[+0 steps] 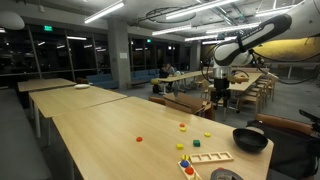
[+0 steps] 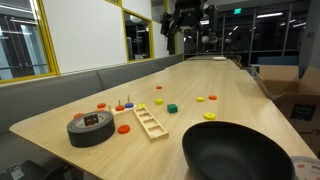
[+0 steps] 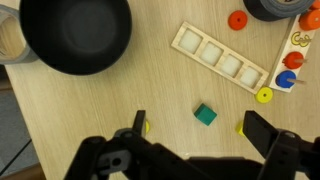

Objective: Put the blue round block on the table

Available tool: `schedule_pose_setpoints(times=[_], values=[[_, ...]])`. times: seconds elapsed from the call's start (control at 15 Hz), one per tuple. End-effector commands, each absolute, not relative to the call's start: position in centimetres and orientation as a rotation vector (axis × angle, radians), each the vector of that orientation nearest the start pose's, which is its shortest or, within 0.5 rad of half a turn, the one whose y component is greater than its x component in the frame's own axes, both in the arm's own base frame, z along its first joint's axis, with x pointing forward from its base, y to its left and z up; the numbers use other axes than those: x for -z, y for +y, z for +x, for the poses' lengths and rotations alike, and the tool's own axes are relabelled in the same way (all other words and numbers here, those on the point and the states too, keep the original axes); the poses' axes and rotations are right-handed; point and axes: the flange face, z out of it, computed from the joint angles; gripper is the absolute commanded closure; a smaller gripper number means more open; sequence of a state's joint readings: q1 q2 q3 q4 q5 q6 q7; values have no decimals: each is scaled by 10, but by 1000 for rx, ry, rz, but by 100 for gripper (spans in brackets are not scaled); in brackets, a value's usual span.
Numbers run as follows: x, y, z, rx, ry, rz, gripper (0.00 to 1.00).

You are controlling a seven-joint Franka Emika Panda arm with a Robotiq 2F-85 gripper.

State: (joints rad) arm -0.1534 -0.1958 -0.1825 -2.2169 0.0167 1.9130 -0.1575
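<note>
Blue round block near tray end.

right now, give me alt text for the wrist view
Looking straight down on the light-wood table, open fingers hang empty above a small green block. A black bowl sits top left, a slotted wooden tray top centre, the blue round block at the right edge.

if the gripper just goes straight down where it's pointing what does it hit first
Likely the green block, which sits about midway between the open gripper fingers in the wrist view; if not, bare table beside it. Depth is unclear.
</note>
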Motion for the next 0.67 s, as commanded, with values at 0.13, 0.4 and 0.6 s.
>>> schedule_pose_setpoints(times=[0.13, 0.4, 0.6], values=[[-453, -159, 450, -105, 151, -2973, 0], [-448, -156, 452, -131, 74, -2945, 0], [-442, -147, 454, -174, 28, -2968, 0]])
